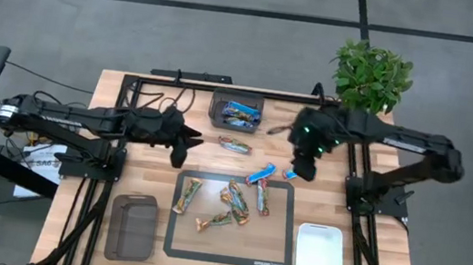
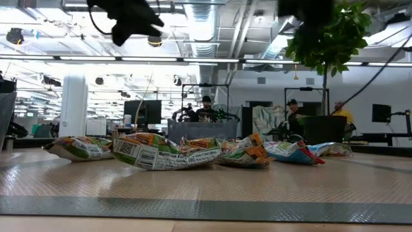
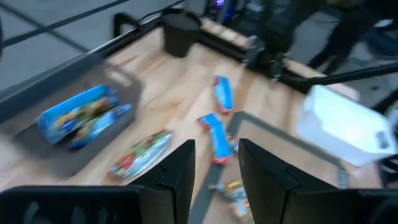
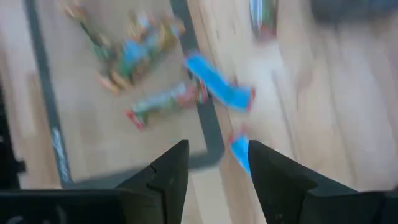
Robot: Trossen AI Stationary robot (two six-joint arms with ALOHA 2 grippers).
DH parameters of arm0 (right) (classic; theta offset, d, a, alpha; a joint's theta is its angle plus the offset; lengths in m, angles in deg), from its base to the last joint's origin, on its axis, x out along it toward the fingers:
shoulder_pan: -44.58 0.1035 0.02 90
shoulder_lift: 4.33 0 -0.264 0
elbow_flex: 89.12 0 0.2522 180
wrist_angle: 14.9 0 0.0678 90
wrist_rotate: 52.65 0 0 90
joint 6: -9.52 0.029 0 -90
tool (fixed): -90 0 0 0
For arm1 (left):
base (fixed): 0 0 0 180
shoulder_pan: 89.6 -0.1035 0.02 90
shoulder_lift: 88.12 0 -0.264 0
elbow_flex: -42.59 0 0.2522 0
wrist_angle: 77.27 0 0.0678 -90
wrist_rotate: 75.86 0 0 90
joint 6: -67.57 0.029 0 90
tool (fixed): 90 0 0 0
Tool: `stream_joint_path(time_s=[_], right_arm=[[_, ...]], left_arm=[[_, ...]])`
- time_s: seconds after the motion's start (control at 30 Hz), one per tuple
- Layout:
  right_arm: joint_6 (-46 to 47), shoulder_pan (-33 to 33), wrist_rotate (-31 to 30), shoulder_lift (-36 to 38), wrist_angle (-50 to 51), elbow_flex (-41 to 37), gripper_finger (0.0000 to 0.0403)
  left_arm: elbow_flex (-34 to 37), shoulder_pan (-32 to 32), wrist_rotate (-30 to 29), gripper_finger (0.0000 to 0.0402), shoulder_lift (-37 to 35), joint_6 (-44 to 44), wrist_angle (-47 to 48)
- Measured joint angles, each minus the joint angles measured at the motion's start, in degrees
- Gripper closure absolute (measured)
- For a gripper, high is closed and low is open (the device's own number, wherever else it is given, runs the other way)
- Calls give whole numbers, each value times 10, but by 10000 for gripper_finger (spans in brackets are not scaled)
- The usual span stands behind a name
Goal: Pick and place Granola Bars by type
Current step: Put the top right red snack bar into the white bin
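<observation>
high view first: the table (image 1: 113,98) carries a dark framed mat (image 1: 174,245), and i'll place things by that mat; on the mat lie several brown-orange granola bars (image 1: 229,203), bunched in its upper middle; a bright blue bar (image 1: 260,173) straddles the mat's far edge, and a smaller blue bar (image 1: 290,173) lies just beyond the mat's far right corner; a white bar with red and blue (image 1: 235,144) rests on bare wood beyond the mat's far edge; farther beyond the mat a dark grey bin (image 1: 237,111) holds blue bars; a second grey bin (image 1: 131,227) sits just left of the mat and a white tray (image 1: 320,258) just right of it; a potted plant (image 1: 371,74) stands well beyond the mat's right corner; the right end effector (image 1: 304,171) hangs over the small blue bar, fingers parted with nothing between them, the bar showing in the gap in the right wrist view; the left end effector (image 1: 179,154) hovers beyond the mat's far left corner, fingers apart and empty; in the low view people sit at desks in the room behind.
</observation>
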Motion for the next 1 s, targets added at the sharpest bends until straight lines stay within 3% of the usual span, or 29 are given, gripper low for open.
stream_joint_path(time_s=[0.2,0.3,0.47,0.8,1.0], right_arm=[[-2,30,-41,55,-5,-132,237],[-24,37,-83,56,-21,-181,232],[-86,36,-104,47,-93,-245,226],[-226,16,-117,-44,-185,-281,226],[-279,-1,-144,-134,-240,-280,226]], left_arm=[[0,0,23,286,64,-7,-65],[-4,2,31,286,96,-24,-86],[-35,2,32,286,142,-27,-79],[-68,2,31,286,185,-18,-64],[-67,9,122,286,184,38,-65]])
